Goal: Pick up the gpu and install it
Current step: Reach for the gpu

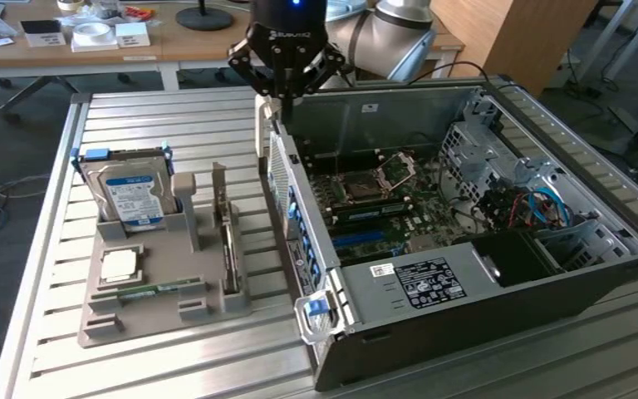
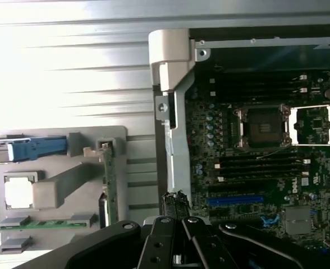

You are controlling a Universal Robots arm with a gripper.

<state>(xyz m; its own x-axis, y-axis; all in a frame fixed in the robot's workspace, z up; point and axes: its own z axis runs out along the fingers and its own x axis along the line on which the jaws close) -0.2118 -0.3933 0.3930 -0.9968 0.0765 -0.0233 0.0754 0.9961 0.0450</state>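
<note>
The gripper (image 1: 287, 104) hung clenched and empty above the computer case's (image 1: 463, 287) left wall — the gpu (image 1: 226, 233) stood on edge in the grey holder (image 1: 153, 326).

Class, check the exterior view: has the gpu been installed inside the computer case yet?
No, the gpu stands on edge in the grey holder on the table, outside the computer case.

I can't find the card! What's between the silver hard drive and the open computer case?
Exterior view: a grey plastic post, then the thin green gpu card on edge, then slatted metal table.
</note>
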